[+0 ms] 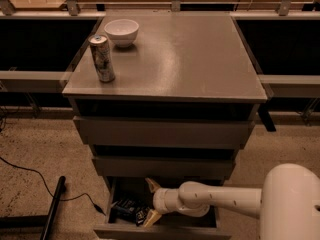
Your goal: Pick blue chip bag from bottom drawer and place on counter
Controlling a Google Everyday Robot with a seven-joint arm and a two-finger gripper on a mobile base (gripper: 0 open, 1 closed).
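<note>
The bottom drawer (160, 232) stands pulled out, its front panel nearest the camera. The gripper (151, 202) is inside it, reaching in from the drawer's right side on the white arm (225, 200). Its fingers (152, 184) are spread apart and hold nothing, one toward the drawer's back and the other toward its front panel. The blue chip bag (125, 207) lies flat in the drawer's left part, its patterned end just beside the front finger. The step in hand appears to be the grasp. Advance leftward until the bag's end sits between both fingers, then clench firmly, since crinkled foil may slip. Withdraw toward the drawer's front before rising, because the drawers above overhang its back. Above the drawer, the worktop (200, 59) carries a can (102, 58) and a bowl (121, 32) on its left, so favour the bare right part.
</note>
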